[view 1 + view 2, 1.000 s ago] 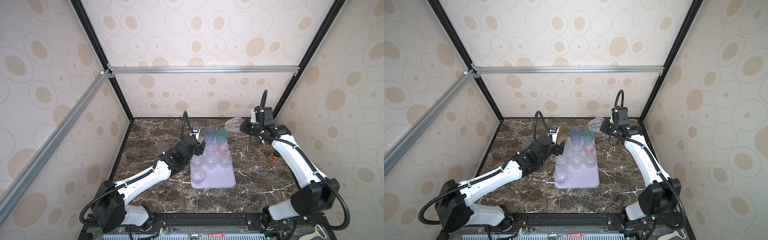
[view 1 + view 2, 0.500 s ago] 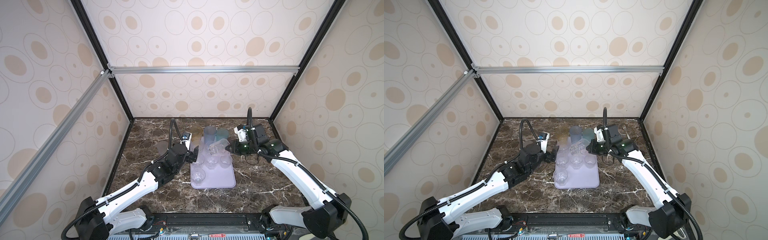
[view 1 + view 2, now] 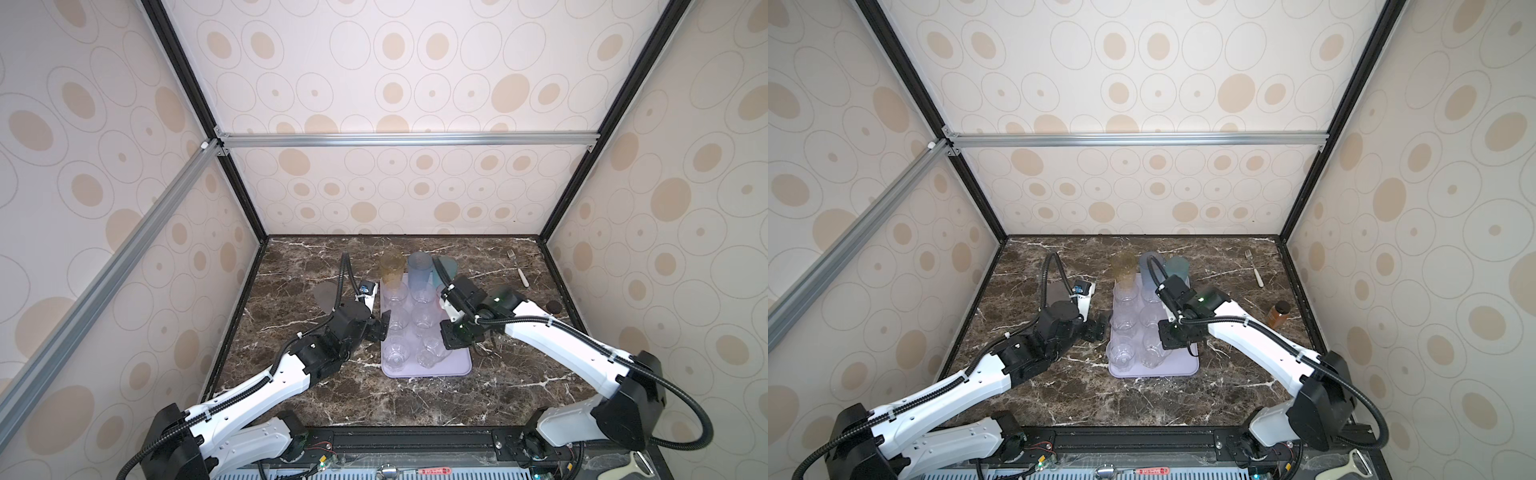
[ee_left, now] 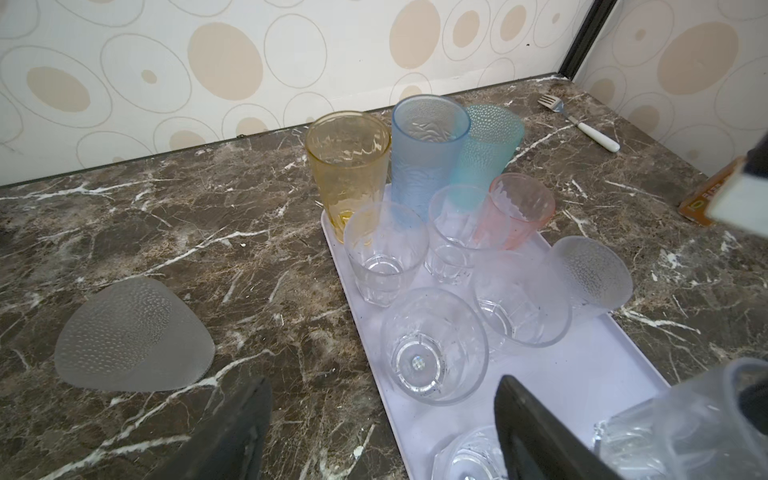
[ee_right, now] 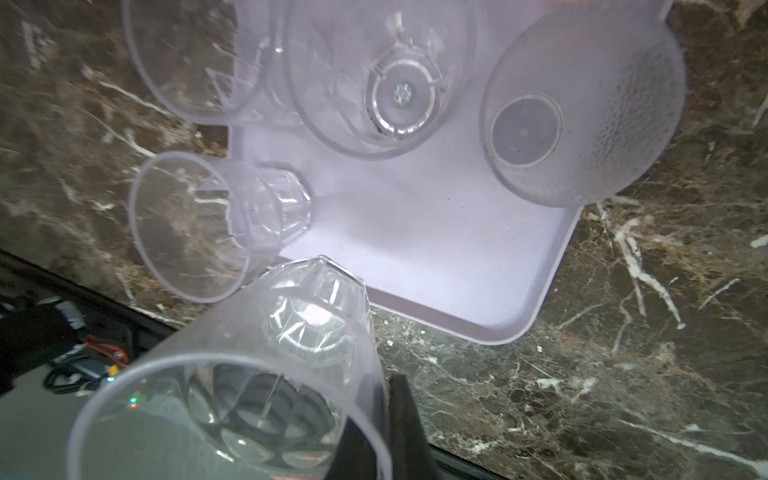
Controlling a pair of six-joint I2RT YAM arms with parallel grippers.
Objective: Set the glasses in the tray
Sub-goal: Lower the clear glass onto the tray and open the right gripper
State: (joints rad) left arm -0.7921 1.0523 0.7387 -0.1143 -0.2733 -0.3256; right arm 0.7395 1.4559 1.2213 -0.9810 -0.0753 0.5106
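**Tray** (image 3: 455,365): lavender, mid-table on the marble top (image 3: 316,257).

**Glasses aboard:**
- amber glass (image 4: 347,162), grey-blue glass (image 4: 424,145) and teal glass (image 4: 486,141) stand at the tray's 12 o'clock end
- pink glass (image 4: 515,212) stands just beside them
- short clear glasses (image 4: 386,249) stand in rows toward 6 o'clock

**Stray frosted glass** (image 4: 133,336): on the marble, off the tray at 10 o'clock.

**Right gripper** (image 5: 390,415): clamped on the wall of the held clear glass (image 5: 232,374). That glass is tilted at the tray's 6 o'clock end, close beside a standing neighbour at 7 o'clock. Contact with the tray cannot be told.

**Left gripper** (image 4: 380,386): jaws spread, empty, at the tray's 9 o'clock edge.

**Fork** (image 3: 519,270): 1 o'clock.

**Amber bottle** (image 3: 1278,313): 3 o'clock, beyond the right arm.
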